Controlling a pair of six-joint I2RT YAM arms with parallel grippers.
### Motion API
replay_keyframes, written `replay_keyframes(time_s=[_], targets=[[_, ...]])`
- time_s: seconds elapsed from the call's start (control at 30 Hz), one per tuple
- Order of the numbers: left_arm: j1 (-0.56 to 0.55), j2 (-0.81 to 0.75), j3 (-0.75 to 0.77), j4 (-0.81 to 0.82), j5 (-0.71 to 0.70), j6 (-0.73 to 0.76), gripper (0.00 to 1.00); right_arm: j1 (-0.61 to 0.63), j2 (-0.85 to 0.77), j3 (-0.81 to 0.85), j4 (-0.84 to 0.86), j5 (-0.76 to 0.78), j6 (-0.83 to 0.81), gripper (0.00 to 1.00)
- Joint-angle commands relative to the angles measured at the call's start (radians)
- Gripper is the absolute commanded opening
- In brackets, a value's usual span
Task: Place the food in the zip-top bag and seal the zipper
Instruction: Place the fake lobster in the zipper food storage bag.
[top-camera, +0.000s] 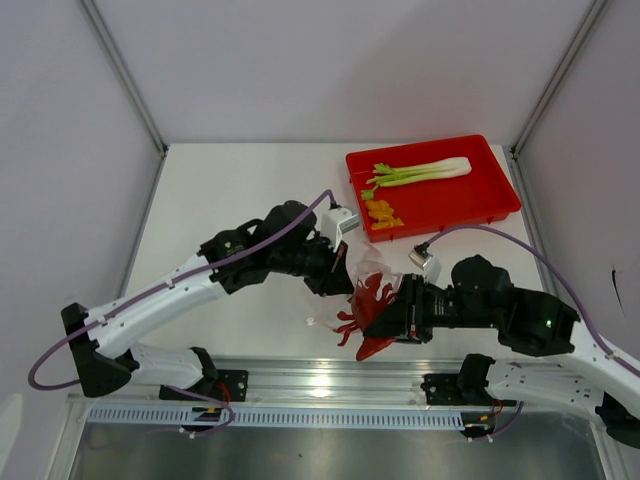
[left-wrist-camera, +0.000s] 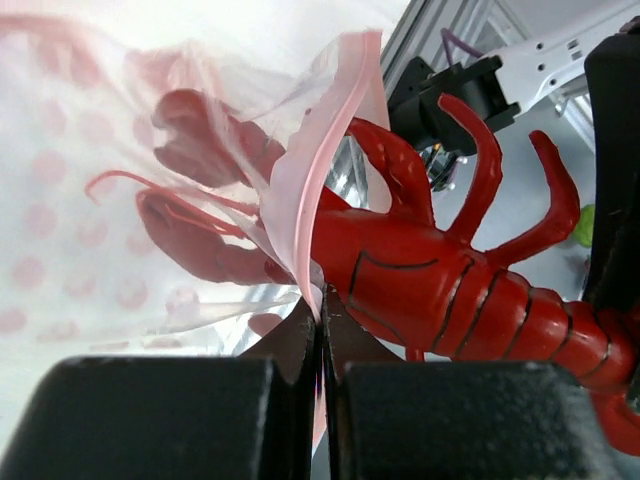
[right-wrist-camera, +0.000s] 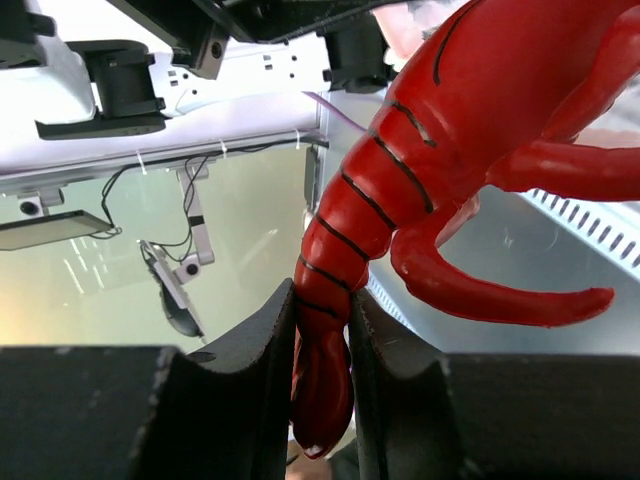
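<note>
My left gripper (top-camera: 342, 262) is shut on the pinkish zipper rim (left-wrist-camera: 322, 170) of the clear zip-top bag (top-camera: 345, 300), holding its mouth up. My right gripper (top-camera: 398, 318) is shut on the tail of a bright red spiky lobster (top-camera: 368, 310). Its claws and front are inside the bag mouth, seen through the plastic in the left wrist view (left-wrist-camera: 420, 280). The tail shows between the right fingers (right-wrist-camera: 325, 350). The pale-green-and-white stalk (top-camera: 420, 173) and the yellow-orange pieces (top-camera: 382, 213) lie in the red tray (top-camera: 490, 205).
The red tray sits at the back right of the white table. An aluminium rail (top-camera: 330, 380) with the arm bases runs along the near edge. Grey walls close in the sides and the back.
</note>
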Motion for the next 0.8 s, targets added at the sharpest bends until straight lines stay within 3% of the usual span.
replay_keyframes(time_s=[0.0,0.23,0.77], targets=[[-0.006,0.024,0.063,-0.082,-0.021,0.035,0.01,-0.012,0.007,0.059,-0.038,-0.051,0.045,0.0],[-0.006,0.04,0.083,-0.103,-0.001,0.037,0.01,-0.057,0.027,0.127,-0.062,-0.124,0.057,0.0],[-0.004,0.011,0.07,-0.039,0.196,0.049,0.01,-0.066,0.142,0.079,0.115,-0.229,0.065,0.0]])
